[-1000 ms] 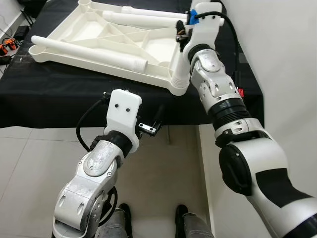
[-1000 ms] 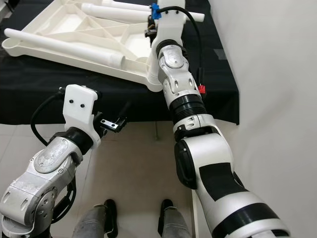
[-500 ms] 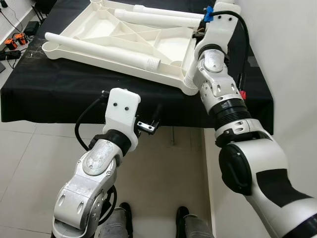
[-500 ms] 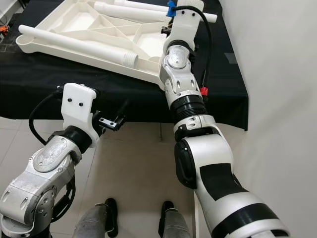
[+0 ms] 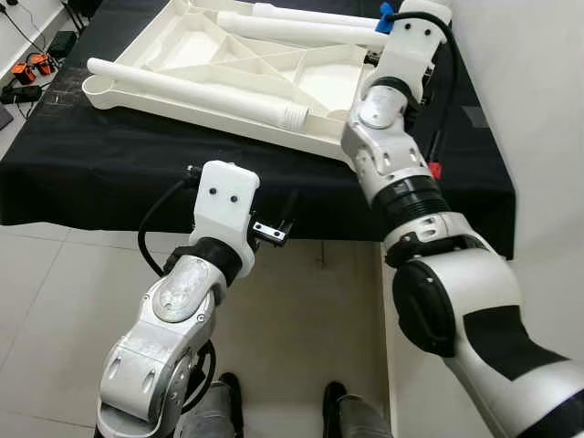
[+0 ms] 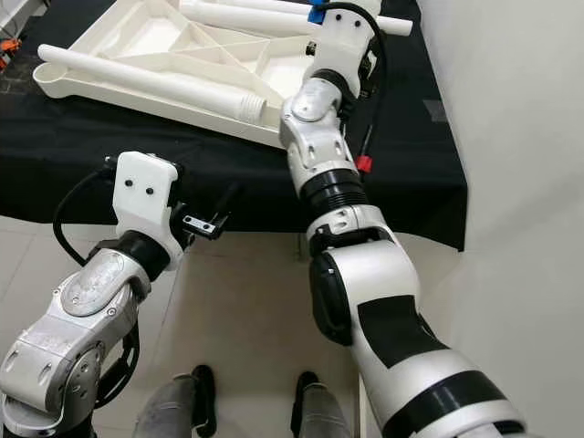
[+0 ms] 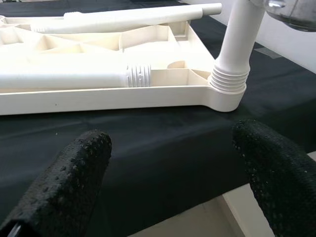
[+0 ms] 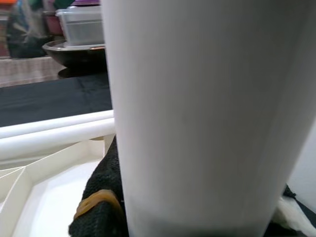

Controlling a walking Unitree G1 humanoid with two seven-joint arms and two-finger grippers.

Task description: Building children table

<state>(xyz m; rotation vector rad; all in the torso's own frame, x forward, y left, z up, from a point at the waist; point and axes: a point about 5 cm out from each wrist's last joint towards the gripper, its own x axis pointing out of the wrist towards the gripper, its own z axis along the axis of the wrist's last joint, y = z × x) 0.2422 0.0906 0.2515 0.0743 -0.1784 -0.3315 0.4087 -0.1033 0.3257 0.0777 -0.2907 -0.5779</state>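
While right jaws clasp the upright leg (image 7: 239,42), left jaws gape below the tabletop (image 5: 228,68).

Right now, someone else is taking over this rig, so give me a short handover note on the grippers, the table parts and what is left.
Right gripper: shut on the upright white plastic leg, which stands in the near right corner socket of the upside-down white plastic tabletop.
Left gripper: open, idle in front of the black-covered table, holding nothing.
Three loose white legs lie across the tabletop's underside.
Done: one leg stands in its socket; how tight, I cannot tell.
Left: the three loose legs, probably.
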